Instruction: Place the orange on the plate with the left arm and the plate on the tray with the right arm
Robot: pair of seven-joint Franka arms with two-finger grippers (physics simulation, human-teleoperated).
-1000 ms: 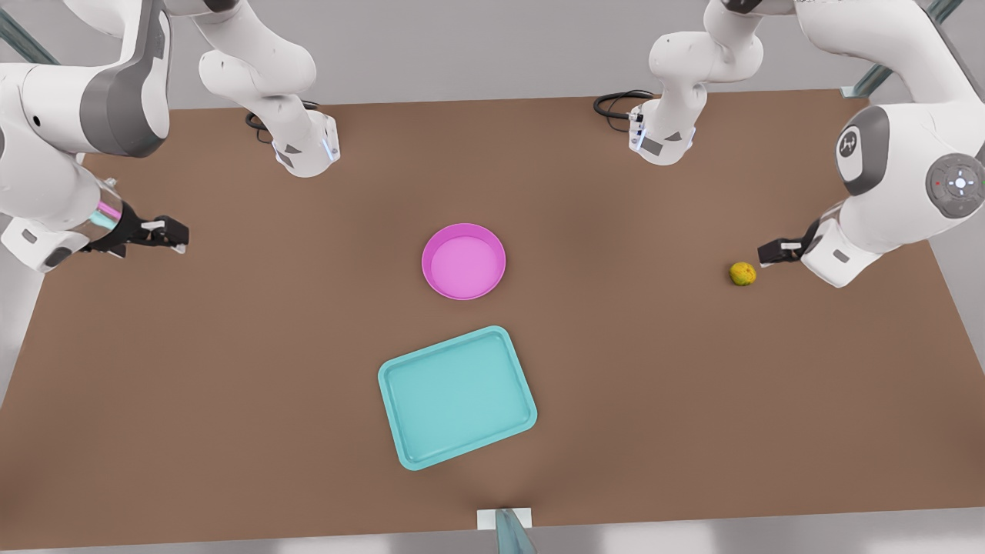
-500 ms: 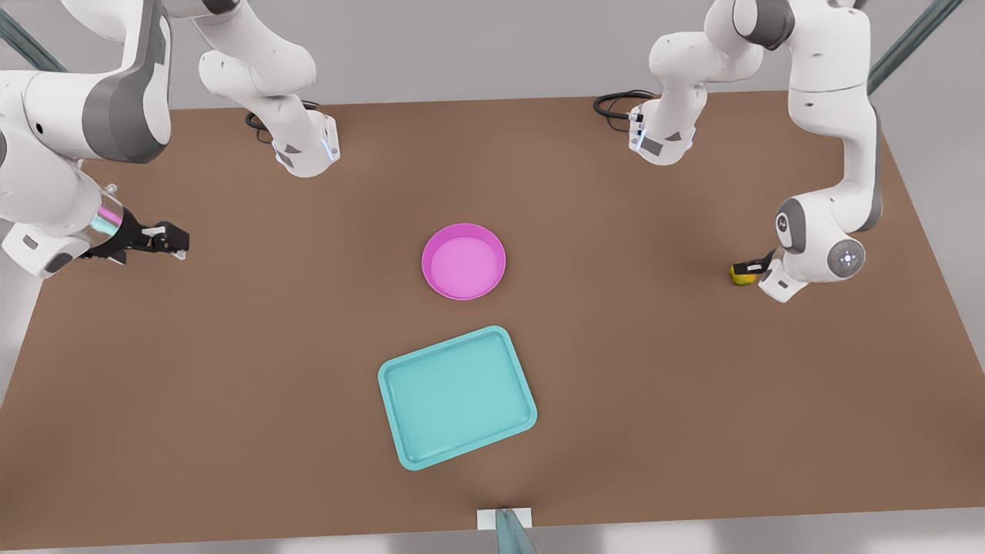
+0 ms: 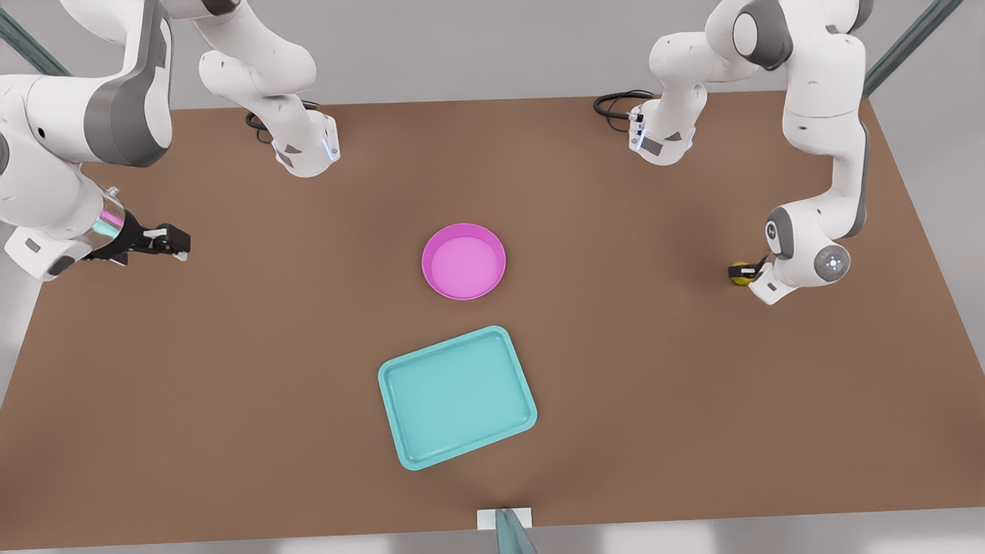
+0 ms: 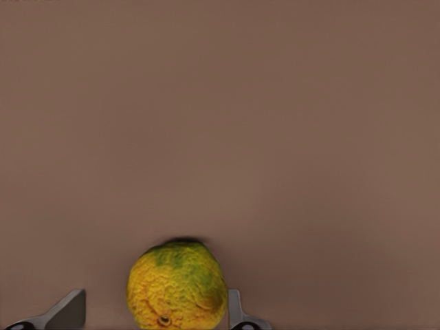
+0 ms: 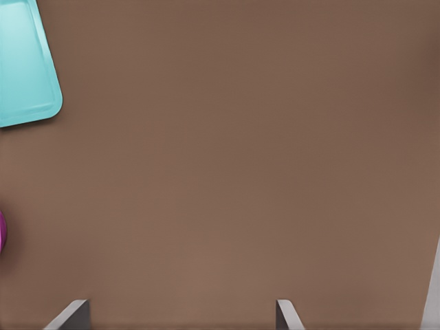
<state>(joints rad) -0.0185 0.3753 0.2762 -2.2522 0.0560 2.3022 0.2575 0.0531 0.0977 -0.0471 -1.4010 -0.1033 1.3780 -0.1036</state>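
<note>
Lying nearest the camera in the front view, the tray point(image 3: 457, 398) sits turned at a slant on the brown desk point(image 3: 231, 385), and a corner of it also shows in the right wrist view point(image 5: 26, 65). Just beyond it, apart from its rim, stands the plate point(image 3: 464, 261), bare inside, about mid-desk; a sliver of its edge shows in the right wrist view point(image 5: 2, 232). Level with the plate, at the front view's right, the left gripper point(image 3: 741, 271) is down at the orange point(image 3: 739, 275), which rests on the desk well apart from the plate. In the left wrist view the orange point(image 4: 177, 287) lies between the two fingers point(image 4: 66, 311), one finger close against its side and the other with a gap; the left gripper point(image 4: 152, 313) is open around the fruit, and I cannot tell whether either pad touches it. At the front view's left, the right gripper point(image 3: 174, 242) hangs above bare desk, well apart from the plate and tray; its fingers point(image 5: 75, 313) stand wide apart in the right wrist view with nothing between them, the right gripper point(image 5: 180, 315) holding nothing. That arm waits. Farthest back, both arm bases stand at the desk's rear edge.
</note>
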